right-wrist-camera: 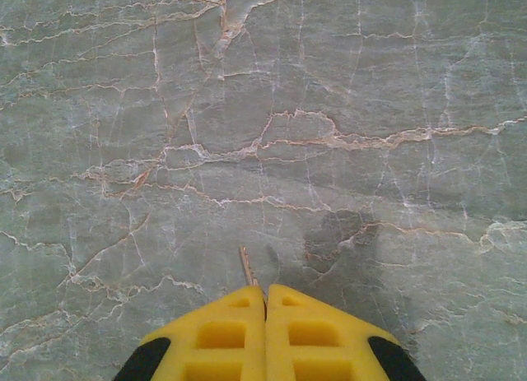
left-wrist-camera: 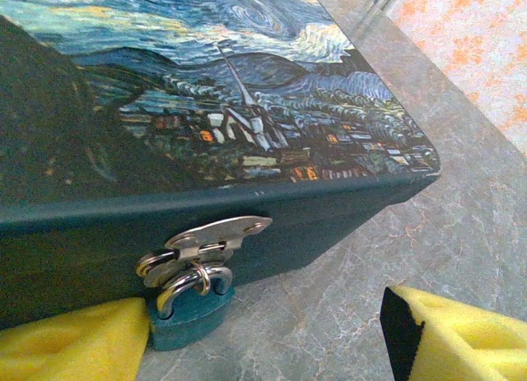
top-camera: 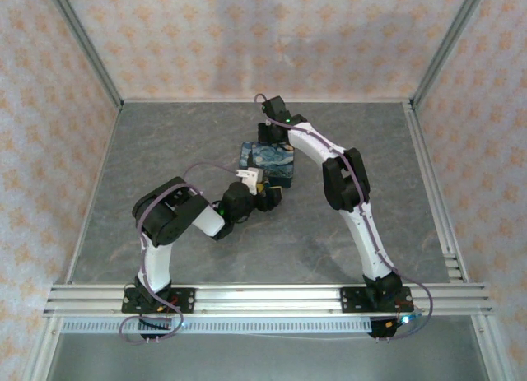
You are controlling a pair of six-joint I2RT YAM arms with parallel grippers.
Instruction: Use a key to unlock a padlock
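Observation:
The padlock (left-wrist-camera: 188, 319), a small teal body with a silver shackle, hangs from the metal hasp (left-wrist-camera: 216, 236) on the front of the dark-blue box (left-wrist-camera: 247, 93) printed with swirls. My left gripper (left-wrist-camera: 268, 319) is open, low on the table. Its left fingertip (left-wrist-camera: 90, 340) is right against the padlock's side, and the other fingertip (left-wrist-camera: 449, 336) is well off to the right. My right gripper (right-wrist-camera: 265, 292) is shut on the key (right-wrist-camera: 246, 266), whose thin blade pokes out over bare table. From above, the left gripper (top-camera: 265, 192) is at the box's (top-camera: 268, 160) near side and the right gripper (top-camera: 270, 134) at its far side.
The grey marbled table (top-camera: 165, 151) is enclosed by patterned walls and aluminium posts. A rail (top-camera: 263, 297) at the near edge carries both arm bases. Open floor lies left, right and in front of the box.

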